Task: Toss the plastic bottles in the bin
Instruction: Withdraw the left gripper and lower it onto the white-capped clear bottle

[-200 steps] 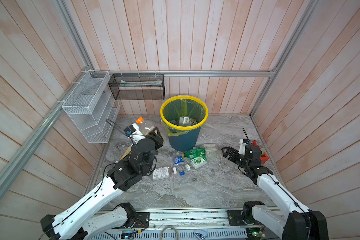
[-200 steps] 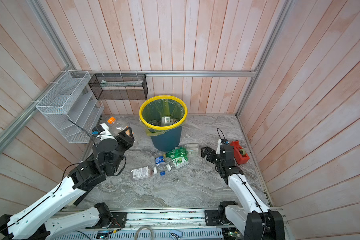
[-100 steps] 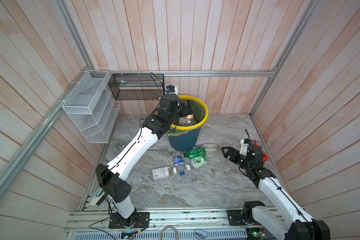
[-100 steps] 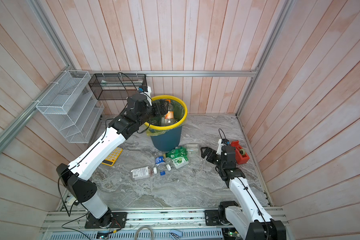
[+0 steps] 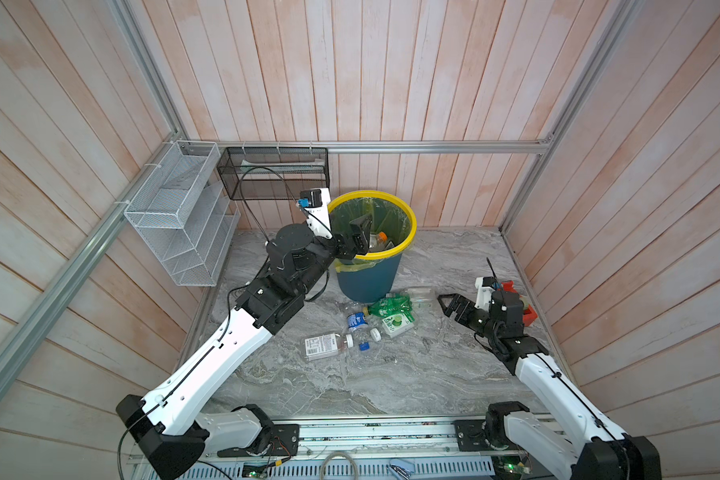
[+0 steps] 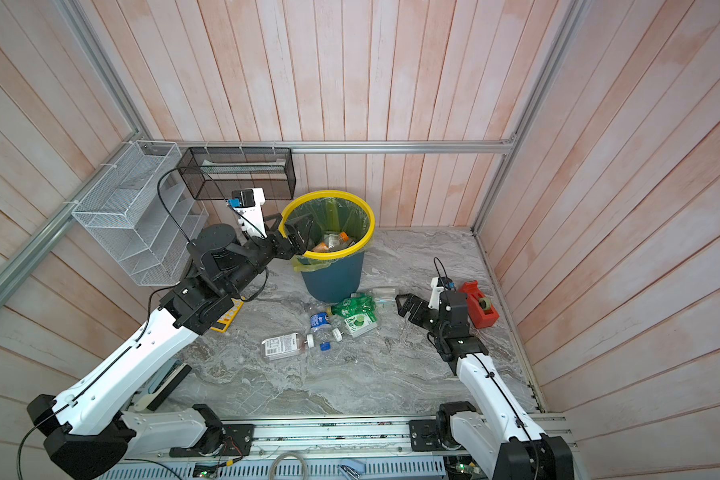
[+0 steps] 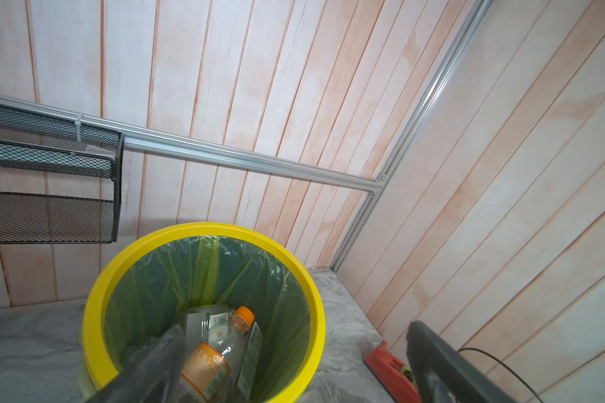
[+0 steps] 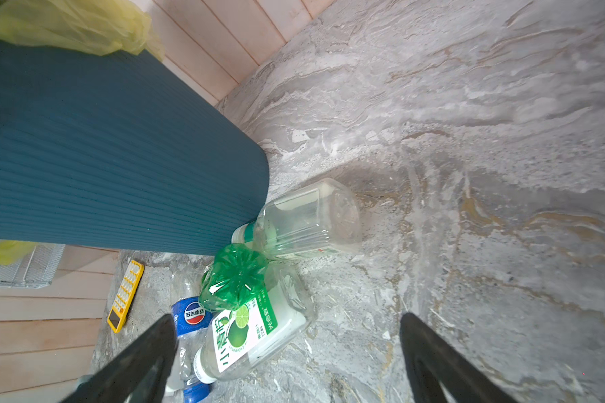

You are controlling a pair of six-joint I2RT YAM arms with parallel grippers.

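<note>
**Both top views.** The left pincer (image 5: 356, 241) hangs over the near-left edge of the bin (image 5: 408, 232), jaws spread wide with nothing between them. The right pincer (image 5: 447, 306), likewise spread and empty, hovers low over the surface (image 5: 391, 374), just right of the bottles lying in front of the bin. The bin stands upright at the back of the surface, below and to the right of a black mesh basket (image 5: 275, 172).

**Left wrist view.** This view looks down into the bin. An orange-capped bottle (image 7: 217, 352) lies there among other bottles, its long axis tilted and its cap raised toward the far liner wall. In the top views that cap points right. A red tape dispenser (image 7: 388, 370) shows beyond the rim.

**Right wrist view.** This view alone resolves the labels.
- A green bottle (image 8: 234, 275) lies on its side with its base toward the camera, so its long axis runs in line with the pincer's reach. The top views show its cap end pointing left.
- A lime-labelled bottle (image 8: 252, 335) lies touching the green one.
- A clear bottle (image 8: 304, 216) lies against the foot of the bin.
- A blue-labelled bottle (image 8: 193, 314) lies behind the green one.
- A yellow calculator (image 8: 126, 296) lies farther off.

**Outside both wrist views.** A white-labelled bottle (image 5: 327, 345) lies on its side nearest the front, its white cap pointing right.
</note>
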